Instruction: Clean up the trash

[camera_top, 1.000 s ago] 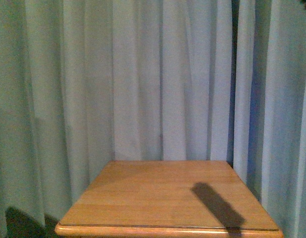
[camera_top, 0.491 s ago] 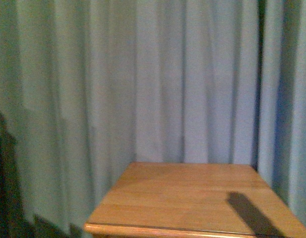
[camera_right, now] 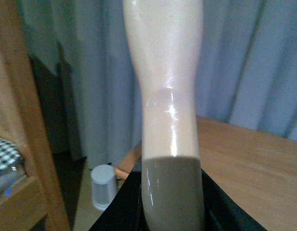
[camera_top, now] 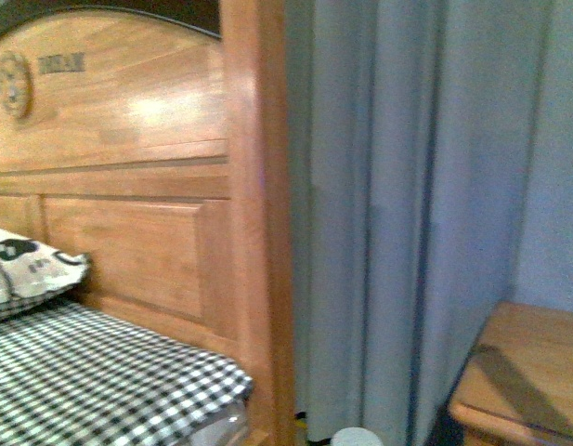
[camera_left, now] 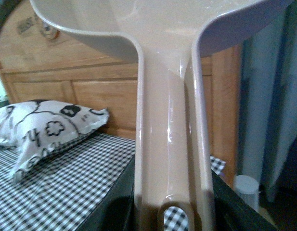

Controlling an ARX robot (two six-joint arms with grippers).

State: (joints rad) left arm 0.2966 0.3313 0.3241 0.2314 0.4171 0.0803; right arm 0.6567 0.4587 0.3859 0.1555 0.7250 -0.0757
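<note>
No trash shows in any view. In the left wrist view a beige dustpan (camera_left: pixel 170 120) fills the frame, its long handle running down between the black jaws of my left gripper (camera_left: pixel 173 214), which is shut on it. Its scoop spreads wide across the far end. In the right wrist view my right gripper (camera_right: pixel 171 207) is shut on the brush (camera_right: pixel 166 77), of which only the glossy cream handle with a grey base shows. Neither arm appears in the front view.
A bed with a black-and-white checked cover (camera_top: pixel 91 372) and a patterned pillow (camera_left: pixel 47 127) stands against a wooden headboard (camera_top: pixel 128 167). Grey curtains (camera_top: pixel 407 204) hang behind. A wooden side table (camera_top: pixel 527 372) sits at the right, with a small white cylinder (camera_right: pixel 103 185) on the floor between bed and table.
The front view has swung to the left: the side table that filled the lower middle now sits at the far right edge, and the bed, pillow and headboard have come into view.
</note>
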